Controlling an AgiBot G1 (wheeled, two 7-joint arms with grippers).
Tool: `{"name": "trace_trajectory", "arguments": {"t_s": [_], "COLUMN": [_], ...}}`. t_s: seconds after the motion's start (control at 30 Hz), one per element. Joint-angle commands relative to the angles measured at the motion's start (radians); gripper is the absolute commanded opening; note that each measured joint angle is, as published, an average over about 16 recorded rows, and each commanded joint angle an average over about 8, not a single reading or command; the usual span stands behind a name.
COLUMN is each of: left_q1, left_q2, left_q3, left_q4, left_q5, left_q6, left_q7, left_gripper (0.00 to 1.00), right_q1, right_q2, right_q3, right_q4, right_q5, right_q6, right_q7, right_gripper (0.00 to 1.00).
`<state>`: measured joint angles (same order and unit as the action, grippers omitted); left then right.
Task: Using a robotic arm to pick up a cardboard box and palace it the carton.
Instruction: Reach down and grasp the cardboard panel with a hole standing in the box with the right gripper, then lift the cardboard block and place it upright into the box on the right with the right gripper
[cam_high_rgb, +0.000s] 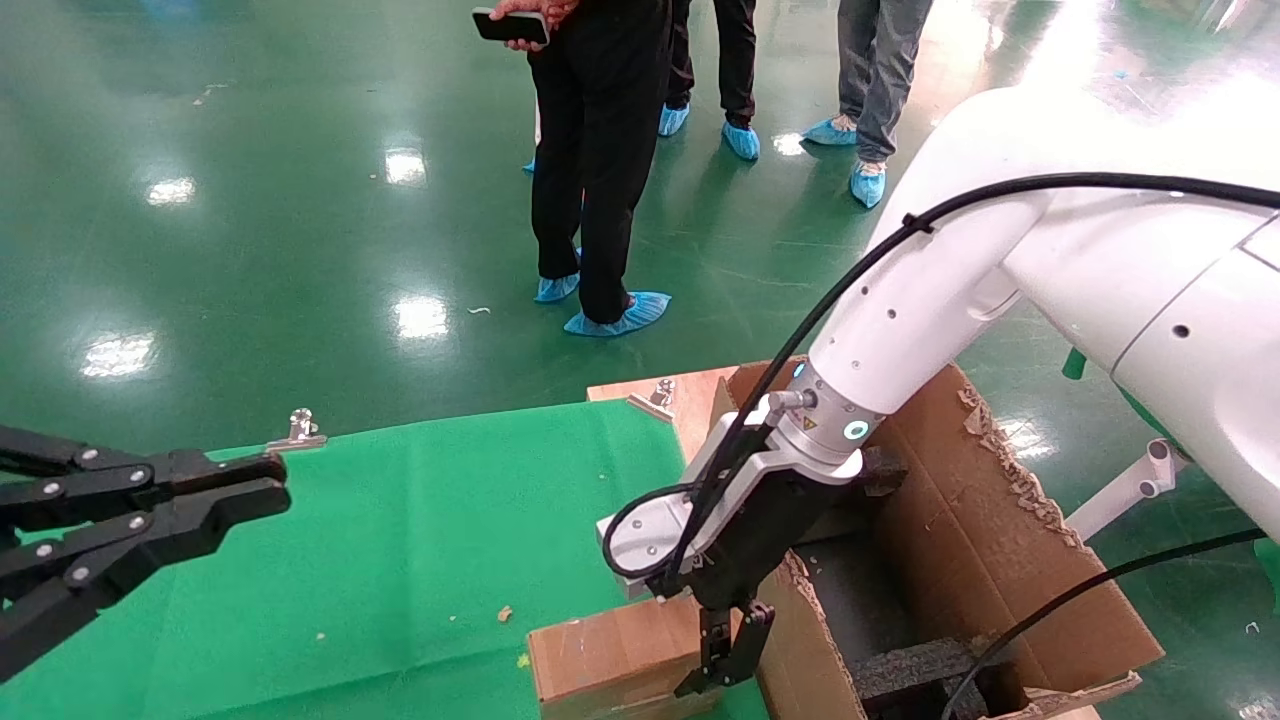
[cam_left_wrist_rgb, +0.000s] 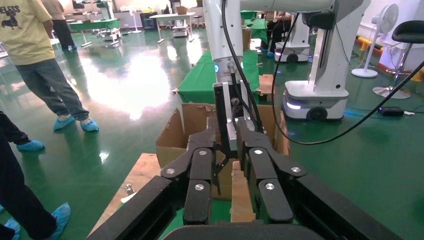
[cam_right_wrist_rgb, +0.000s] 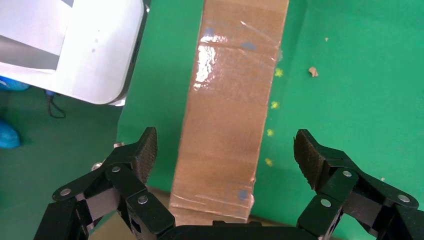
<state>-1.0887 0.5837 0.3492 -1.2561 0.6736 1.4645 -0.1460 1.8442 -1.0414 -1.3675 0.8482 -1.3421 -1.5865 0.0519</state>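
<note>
Brown cardboard: the small flat rectangular brown cardboard box (cam_high_rgb: 610, 655) lay on the green-clothed bench (cam_high_rgb: 400, 540), at its near edge, just beside the big carton.
Box surface: a shiny taped seam ran along its top face (cam_right_wrist_rgb: 227, 107), with scuffs and faint blue marks.
Carton: the large brown corrugated carton (cam_high_rgb: 1000, 540) with ragged torn flaps stood at the bench's right side; black foam blocks (cam_high_rgb: 915, 668) sat inside it.
Right arm: the white glossy jointed robotic arm (cam_high_rgb: 930, 290), with a black cable and a glowing teal ring near the wrist, reached down from the right and hung over the seam between box and carton.
Right gripper: the black right gripper (cam_right_wrist_rgb: 227, 155) pointed down over the small box, jaws spread wide, one ribbed pad (cam_right_wrist_rgb: 147, 150) to each side of the box, neither touching it.
Left gripper: the all-black left gripper (cam_high_rgb: 270, 490) was held out high over the bench's left part, well apart from the box, jaws nearly together with nothing between them.
Bench cloth: small crumbs (cam_high_rgb: 504, 613) were scattered on the green.
Background: people in blue shoe covers (cam_high_rgb: 620, 318) stood on the glossy green floor (cam_high_rgb: 250, 250) beyond the bench; one held a dark phone (cam_high_rgb: 510, 25).
</note>
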Motion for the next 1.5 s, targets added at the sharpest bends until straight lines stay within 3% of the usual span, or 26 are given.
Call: {"name": "trace_trajectory", "arguments": {"t_s": [0.03, 0.27, 0.33, 1.5], "left_q1": [0.000, 0.000, 0.000, 0.000], "left_q2": [0.000, 0.000, 0.000, 0.000], "left_q3": [0.000, 0.000, 0.000, 0.000], "left_q4": [0.000, 0.000, 0.000, 0.000], "left_q5": [0.000, 0.000, 0.000, 0.000], "left_q6": [0.000, 0.000, 0.000, 0.000], "left_q7": [0.000, 0.000, 0.000, 0.000], "left_gripper": [1.00, 1.00, 1.00, 1.00], "right_q1": [0.003, -0.003, -0.004, -0.012], "right_q2": [-0.003, 0.003, 0.004, 0.009], "right_q3": [-0.006, 0.005, 0.008, 0.020], "right_q4": [-0.004, 0.003, 0.005, 0.013], "right_q5": [0.003, 0.001, 0.000, -0.005], "right_q6": [0.000, 0.000, 0.000, -0.001], "right_q7": [-0.002, 0.001, 0.002, 0.006], "right_gripper": [0.94, 0.09, 0.00, 0.00]}}
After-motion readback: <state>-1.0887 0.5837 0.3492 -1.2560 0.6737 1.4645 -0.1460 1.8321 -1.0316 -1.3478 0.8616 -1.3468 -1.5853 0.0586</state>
